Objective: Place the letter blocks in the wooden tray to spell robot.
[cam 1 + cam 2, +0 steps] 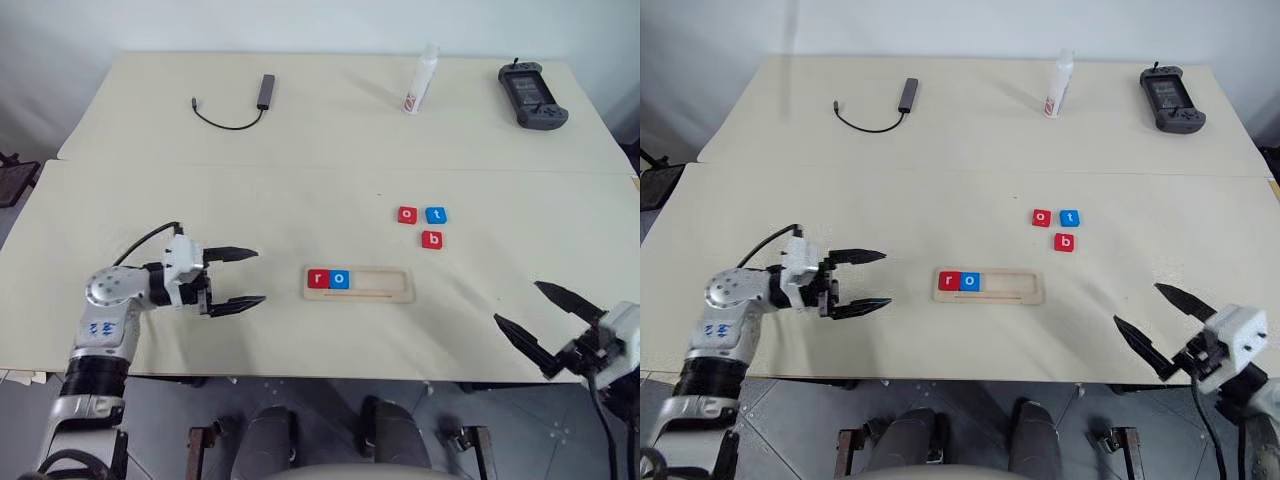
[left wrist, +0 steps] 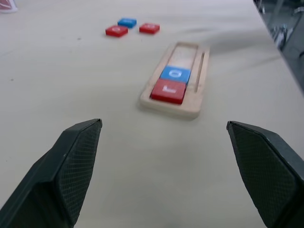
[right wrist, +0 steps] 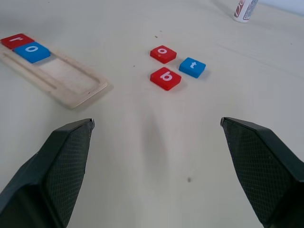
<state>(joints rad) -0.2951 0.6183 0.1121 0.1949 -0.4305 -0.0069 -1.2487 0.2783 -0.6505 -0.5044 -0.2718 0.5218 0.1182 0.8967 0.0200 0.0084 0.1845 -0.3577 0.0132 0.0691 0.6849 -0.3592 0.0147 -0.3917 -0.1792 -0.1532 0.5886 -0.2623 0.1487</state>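
A: Where are the blocks?
B: Red r (image 1: 318, 279) and blue o (image 1: 340, 279) fill the wooden tray's (image 1: 385, 284) left end; red o (image 1: 407, 214), blue t (image 1: 436, 215), red b (image 1: 431, 240) lie beyond its right end.
A: Fingers?
B: Left gripper (image 1: 240, 279) and right gripper (image 1: 545, 316): both spread wide, empty, flanking the tray.

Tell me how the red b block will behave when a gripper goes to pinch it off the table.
The red b block looks flat, square and rigid, so it probably won't roll or tip. Lying low on the table, it may slide when nudged. It looks light, easy to lift.
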